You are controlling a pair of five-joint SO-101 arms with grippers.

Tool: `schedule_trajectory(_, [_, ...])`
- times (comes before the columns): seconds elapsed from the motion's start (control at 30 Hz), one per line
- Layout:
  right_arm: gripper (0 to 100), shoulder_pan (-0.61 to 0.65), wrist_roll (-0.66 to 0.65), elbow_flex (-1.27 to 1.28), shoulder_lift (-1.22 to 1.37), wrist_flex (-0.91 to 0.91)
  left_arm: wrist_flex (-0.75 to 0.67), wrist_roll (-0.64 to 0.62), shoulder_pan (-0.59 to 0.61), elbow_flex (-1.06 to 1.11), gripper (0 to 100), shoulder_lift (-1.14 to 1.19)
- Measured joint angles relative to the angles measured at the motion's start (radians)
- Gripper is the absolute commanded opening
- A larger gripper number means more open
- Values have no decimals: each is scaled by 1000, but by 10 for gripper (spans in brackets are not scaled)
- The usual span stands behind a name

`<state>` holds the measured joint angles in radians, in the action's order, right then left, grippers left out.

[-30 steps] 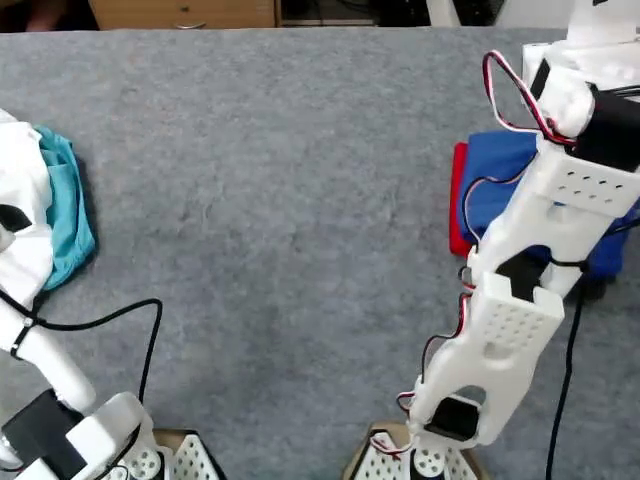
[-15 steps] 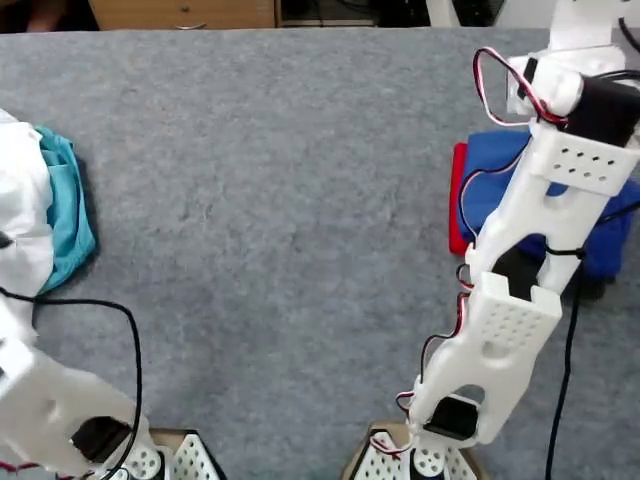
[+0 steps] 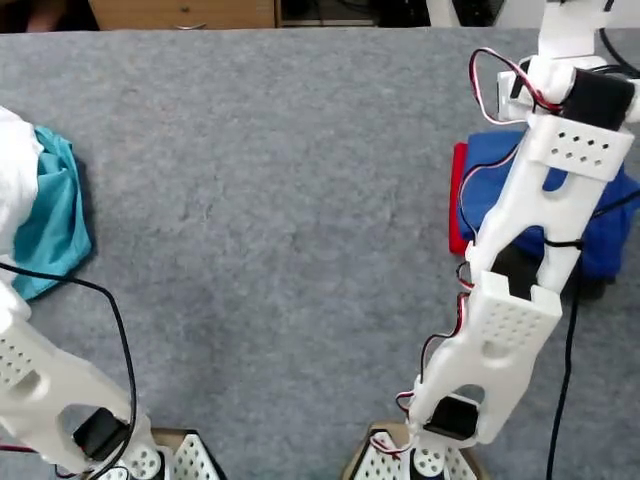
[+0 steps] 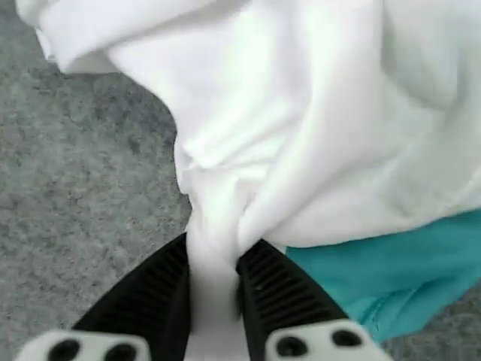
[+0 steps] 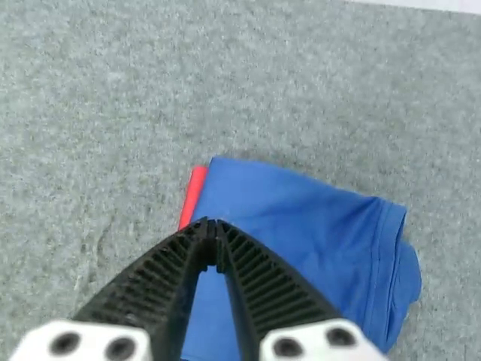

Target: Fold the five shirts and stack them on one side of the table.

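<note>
The white shirt (image 4: 301, 113) is caught in the left tool (image 4: 216, 256). A bunched fold of it sits between the two black ribbed fingers (image 4: 161, 289), which pinch the cloth tight. From this pinch the rest of the white shirt spreads away beyond the tips of the tool in loose, crumpled folds. Just beside the tool, partly under the white cloth, lies a teal shirt (image 4: 391, 274), also unfolded, on the grey table (image 4: 68, 188). In the high view both of these shirts lie at the table edge, ahead of the left arm (image 3: 40, 380).

The right tool (image 5: 214, 228) is pressed together, its tips meeting. Below its tips lies a folded blue shirt (image 5: 316, 226); the tips do not touch it. The blue shirt rests on a red shirt (image 5: 194, 197), of which a narrow strip shows at one side of the tool. In the high view the right arm (image 3: 520, 280) stretches over this small stack.
</note>
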<state>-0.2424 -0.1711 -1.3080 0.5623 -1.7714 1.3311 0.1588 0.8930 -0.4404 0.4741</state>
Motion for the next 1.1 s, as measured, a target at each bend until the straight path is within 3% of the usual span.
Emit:
schedule_trajectory(0.27, [3,0,0,0,0,0,184,-2,-95,-60,19,-190])
schedule_trajectory(0.47, [3,0,0,0,0,0,296,-2,-272,-60,19,-391])
schedule_trajectory(0.63, [3,0,0,0,0,0,397,-2,-491,-43,19,-546])
schedule_trajectory(0.8, [3,0,0,0,0,0,405,-43,-750,130,19,-732])
schedule_trajectory(1.1, [3,0,0,0,0,0,212,-86,-1203,617,20,-1154])
